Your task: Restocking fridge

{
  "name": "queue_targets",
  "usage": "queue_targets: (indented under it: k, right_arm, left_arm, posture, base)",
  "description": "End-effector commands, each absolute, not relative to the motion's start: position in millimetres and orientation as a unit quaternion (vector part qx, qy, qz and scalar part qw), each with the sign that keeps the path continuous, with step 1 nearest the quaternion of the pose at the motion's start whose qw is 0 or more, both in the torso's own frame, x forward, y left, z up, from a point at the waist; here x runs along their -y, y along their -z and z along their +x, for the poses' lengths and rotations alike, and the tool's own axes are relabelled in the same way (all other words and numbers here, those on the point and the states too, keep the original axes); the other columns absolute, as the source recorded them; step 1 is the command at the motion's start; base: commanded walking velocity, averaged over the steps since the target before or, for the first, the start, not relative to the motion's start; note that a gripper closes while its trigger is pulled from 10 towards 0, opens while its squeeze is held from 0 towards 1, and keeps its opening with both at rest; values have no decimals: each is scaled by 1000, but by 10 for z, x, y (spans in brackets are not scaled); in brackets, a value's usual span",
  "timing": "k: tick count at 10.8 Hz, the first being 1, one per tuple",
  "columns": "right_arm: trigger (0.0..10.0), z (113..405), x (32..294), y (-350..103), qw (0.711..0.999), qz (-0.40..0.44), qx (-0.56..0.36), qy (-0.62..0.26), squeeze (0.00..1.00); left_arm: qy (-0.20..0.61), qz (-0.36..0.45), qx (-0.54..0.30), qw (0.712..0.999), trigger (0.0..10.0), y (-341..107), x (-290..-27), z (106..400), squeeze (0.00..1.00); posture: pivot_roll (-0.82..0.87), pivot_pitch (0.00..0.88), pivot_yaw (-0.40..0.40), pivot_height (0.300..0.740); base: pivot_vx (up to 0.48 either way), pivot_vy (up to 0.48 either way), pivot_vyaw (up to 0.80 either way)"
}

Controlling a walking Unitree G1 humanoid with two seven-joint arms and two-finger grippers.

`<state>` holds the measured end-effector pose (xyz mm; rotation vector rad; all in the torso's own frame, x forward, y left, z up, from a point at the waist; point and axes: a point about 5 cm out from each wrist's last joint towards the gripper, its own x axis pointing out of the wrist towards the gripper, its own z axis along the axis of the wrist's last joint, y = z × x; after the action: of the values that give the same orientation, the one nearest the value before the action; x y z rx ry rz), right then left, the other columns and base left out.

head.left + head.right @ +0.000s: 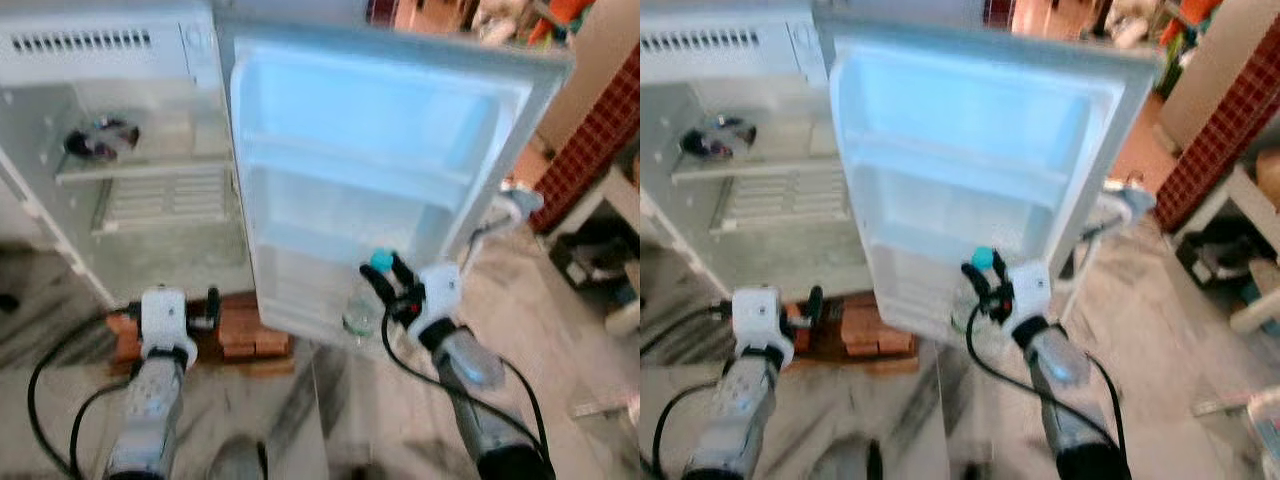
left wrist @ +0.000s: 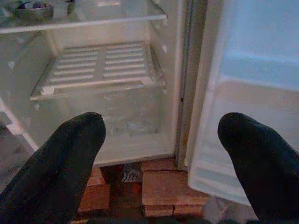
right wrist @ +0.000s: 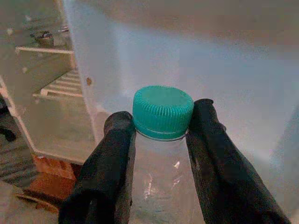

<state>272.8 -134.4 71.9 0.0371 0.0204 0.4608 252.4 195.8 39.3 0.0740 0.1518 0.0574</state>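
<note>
A: Holding a clear bottle (image 3: 159, 154) by the neck, R gripper (image 1: 392, 285) clamped just under the teal cap (image 3: 163, 112), right in front of the open fridge door (image 1: 380, 120).

B: L gripper (image 2: 163, 154)?

A: Fingers spread wide, nothing btwn them, low near the bricks (image 1: 245, 330) under the fridge.

B: Risk?

A: Grip's high on a smooth neck w/ the body hanging below, so I'd guess it could swing or slip. The door shelf (image 1: 350, 170) lip ahead of the fingers could catch the bottle's base and tip it.
</note>
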Motion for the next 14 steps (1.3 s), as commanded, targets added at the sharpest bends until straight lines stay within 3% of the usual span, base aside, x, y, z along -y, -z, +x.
queue_targets:
  k: [1,3,11,14]
  right_arm:
    - [10000,2742,1348,-796,973,18,6,-230,0]
    - [10000,2748,1349,-796,973,18,7,-230,0]
    - [10000,2791,1348,-832,976,10,21,-216,0]
    - [10000,2812,1337,-849,975,1,27,-219,0]
  left_arm:
    - [-23,39,-77,996,10000,-406,-1946,2527,0]
    - [-22,39,-76,996,10000,-419,-1932,2534,0]
    - [-26,38,-62,997,10000,-476,-1905,2540,0]
    - [-27,37,-58,997,10000,-493,-1921,2536,0]
  posture:
    - [114,56,-45,628]
    - [115,56,-46,600]
    - [115,59,-54,600]
    - [116,60,-51,600]
  base:
    - [0,0,0]
    - [0,0,0]
    - [0,0,0]
    - [268,0,0]
